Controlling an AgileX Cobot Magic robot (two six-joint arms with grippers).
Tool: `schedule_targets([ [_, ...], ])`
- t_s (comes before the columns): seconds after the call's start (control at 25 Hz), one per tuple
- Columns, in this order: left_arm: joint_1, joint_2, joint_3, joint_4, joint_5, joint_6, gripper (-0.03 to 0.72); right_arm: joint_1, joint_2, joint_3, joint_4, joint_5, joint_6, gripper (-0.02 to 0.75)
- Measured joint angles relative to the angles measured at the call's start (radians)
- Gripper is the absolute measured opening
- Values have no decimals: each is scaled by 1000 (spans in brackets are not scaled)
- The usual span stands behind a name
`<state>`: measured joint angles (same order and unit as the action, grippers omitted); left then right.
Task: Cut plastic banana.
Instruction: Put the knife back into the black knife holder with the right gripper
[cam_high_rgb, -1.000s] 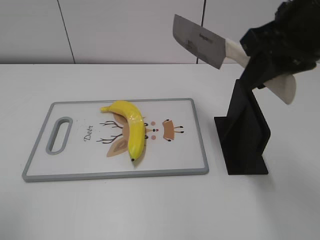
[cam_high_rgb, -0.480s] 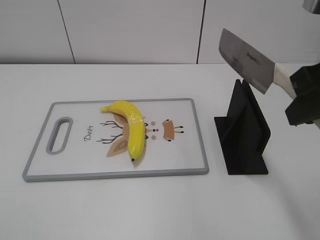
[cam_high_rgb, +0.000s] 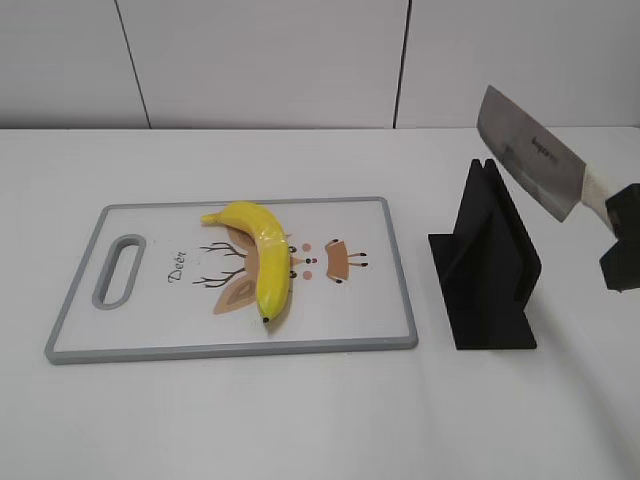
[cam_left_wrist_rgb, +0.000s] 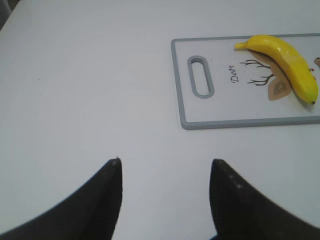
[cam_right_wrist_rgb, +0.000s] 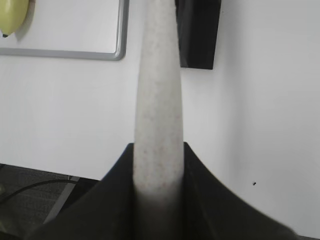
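A: What's sitting at the left of the frame?

B: The left pincer is hanging spread over bare bench; the plastic banana is lying mid-board on the cutting board.

A: And rightward?

B: The black stand is sitting just beyond the board's edge. The right pincer is pinching the cleaver above it.

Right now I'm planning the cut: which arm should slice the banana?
Right. Its claw is shut on the knife, held in the air above the black stand. The left claw is open and empty, short of the cutting board where the banana lies.
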<state>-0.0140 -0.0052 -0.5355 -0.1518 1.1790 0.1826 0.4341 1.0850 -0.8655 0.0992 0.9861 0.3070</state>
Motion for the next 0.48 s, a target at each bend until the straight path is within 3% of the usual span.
schedule_targets([
  [0.48,2,0,47,-3,-90,-41,509,0,77,0,-43,-126,45,168],
])
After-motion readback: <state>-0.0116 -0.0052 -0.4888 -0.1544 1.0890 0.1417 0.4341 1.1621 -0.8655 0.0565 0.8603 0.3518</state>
